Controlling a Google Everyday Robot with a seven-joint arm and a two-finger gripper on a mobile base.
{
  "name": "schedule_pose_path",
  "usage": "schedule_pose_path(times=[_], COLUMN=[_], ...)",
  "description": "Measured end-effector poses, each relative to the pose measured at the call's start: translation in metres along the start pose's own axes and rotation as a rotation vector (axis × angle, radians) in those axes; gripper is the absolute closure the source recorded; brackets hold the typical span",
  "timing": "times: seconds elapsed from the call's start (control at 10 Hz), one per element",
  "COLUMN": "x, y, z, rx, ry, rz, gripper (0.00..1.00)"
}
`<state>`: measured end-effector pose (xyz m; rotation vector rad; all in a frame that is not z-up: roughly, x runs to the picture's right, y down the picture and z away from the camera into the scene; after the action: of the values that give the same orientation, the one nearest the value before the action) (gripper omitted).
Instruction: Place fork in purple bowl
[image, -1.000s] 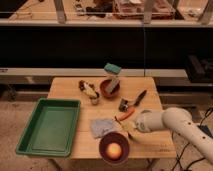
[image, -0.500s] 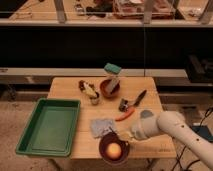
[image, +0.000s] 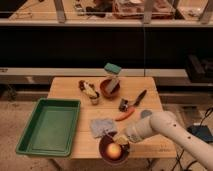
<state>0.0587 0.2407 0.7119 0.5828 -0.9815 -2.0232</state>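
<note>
1. The fork (image: 121, 139) shows only as a pale sliver at the tip of the hand (image: 121, 141), right over the far rim of the purple bowl (image: 113, 150); its long axis and which way it points cannot be told.
2. The hand's fingers are partly open and still opening; whether they grip the fork cannot be told (the white arm covers them).
3. Compared with a second ago, the arm has shifted a little and come lower, and the hand now hangs at the bowl.
4. The bowl sits at the near edge of the desk (image: 67, 87), partly over it, with a yellow-orange round thing (image: 114, 151) inside.
5. The grey cloth (image: 102, 126) lies just behind the bowl, the orange carrot-like piece (image: 125, 115) just beyond to the right.
6. The green tray (image: 50, 125) overhangs the left edge, well apart from the bowl.
7. Farther back stand the reddish-brown bowl (image: 109, 88) and black-handled utensil (image: 134, 99); bare wood lies right of the bowl, under the arm.
</note>
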Motion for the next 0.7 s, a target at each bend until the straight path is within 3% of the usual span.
schedule_pose_path(times=[0.4,0.7], x=[0.0008,0.0012], y=[0.0012,0.0010], z=[0.0045,0.0050], rx=[0.002,0.003], ry=[-0.001,-0.002], rz=[-0.021,-0.022], gripper=[0.25,0.23])
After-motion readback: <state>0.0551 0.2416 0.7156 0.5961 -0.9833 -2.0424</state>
